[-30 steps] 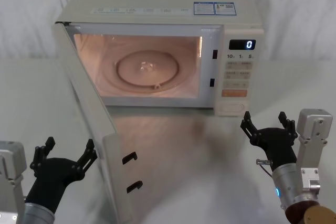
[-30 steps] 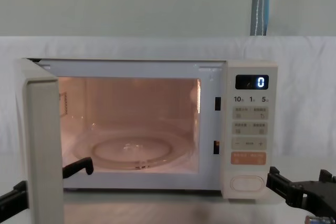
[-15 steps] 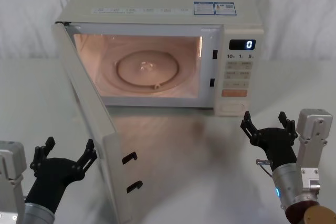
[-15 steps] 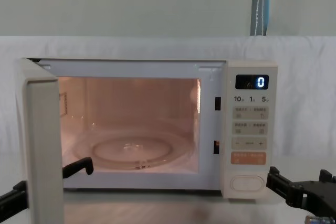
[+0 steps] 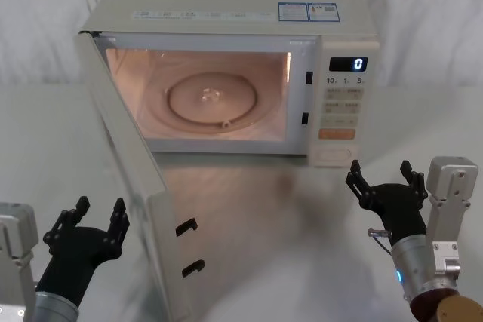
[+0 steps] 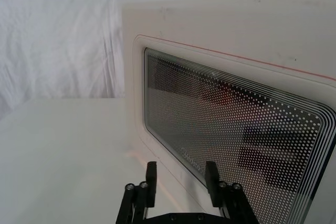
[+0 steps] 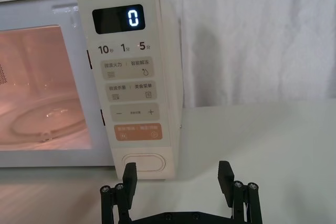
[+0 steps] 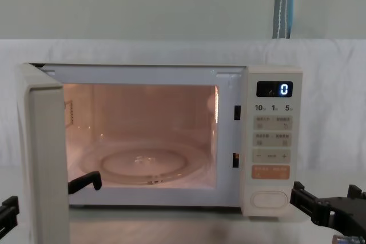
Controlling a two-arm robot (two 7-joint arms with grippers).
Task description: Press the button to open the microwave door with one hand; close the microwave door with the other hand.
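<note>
Head view | left tool (image 5: pixel 96 212) fingers narrower (not closed) | microwave door (image 5: pixel 128 179) unchanged

The microwave door (image 6: pixel 236 77) runs past the frame edge.

Cream microwave (image 5: pixel 226 13) at worktop's far edge, lit inside; microwave door (image 5: pixel 132 179) swung wide open; oval button (image 5: pixel 334 154) at panel bottom.

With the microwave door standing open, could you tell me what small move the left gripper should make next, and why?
Probably the left gripper, open, should go on closing its fingers, then rise beside the microwave door before pushing it. The door stands wide open, the cavity lit, the gripper just beside it, apart. The right gripper waits open near the button.
</note>
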